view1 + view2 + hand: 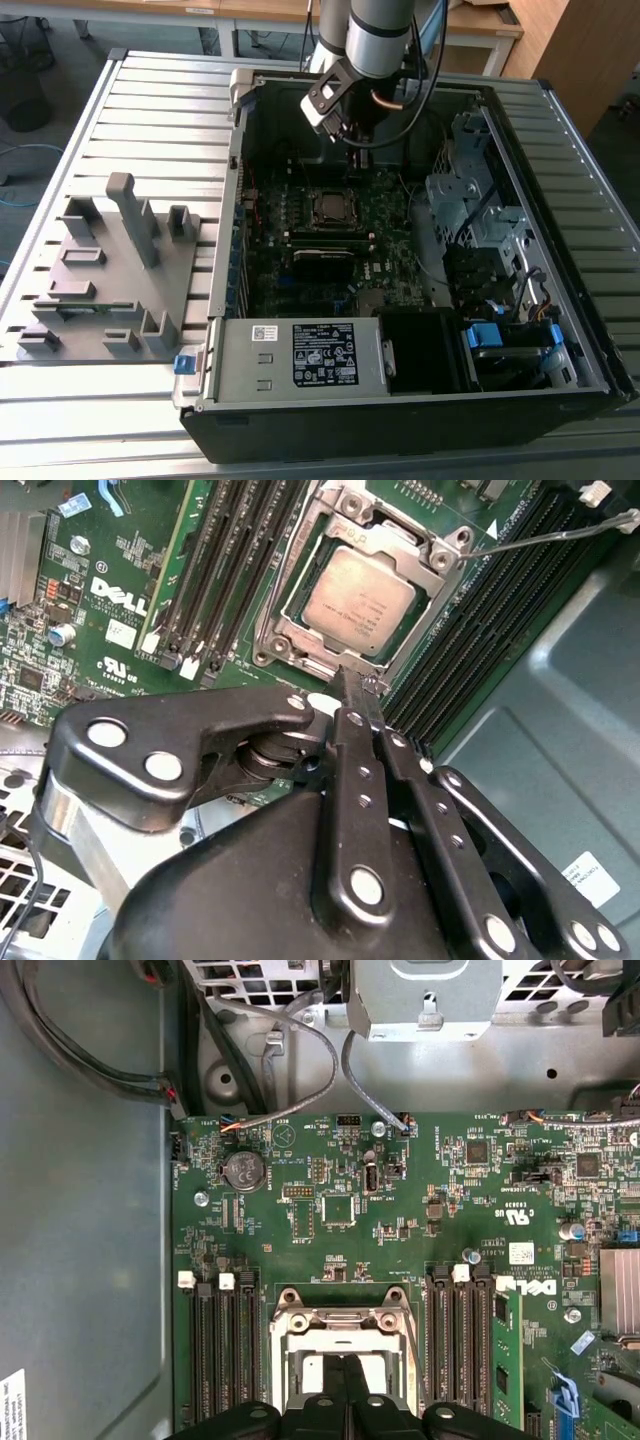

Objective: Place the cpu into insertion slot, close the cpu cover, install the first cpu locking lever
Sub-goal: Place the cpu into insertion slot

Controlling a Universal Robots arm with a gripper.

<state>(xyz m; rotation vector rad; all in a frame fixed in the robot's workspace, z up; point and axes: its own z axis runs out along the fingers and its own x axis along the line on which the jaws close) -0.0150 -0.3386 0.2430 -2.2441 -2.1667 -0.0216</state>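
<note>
We judge the lever step in hand: the cpu lies seated under the lowered cpu cover. Our pincer, closed on nothing, hovers at the cover's edge. The thin lever needs precise contact.

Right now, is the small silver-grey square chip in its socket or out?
In: the silver-grey square chip lies flat within the silvery metal frame.

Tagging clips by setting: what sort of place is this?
Likely a robotics lab bench: an open black desktop computer case on a ribbed silver metal table, a grey plastic parts fixture beside it, wooden desks behind.
</note>
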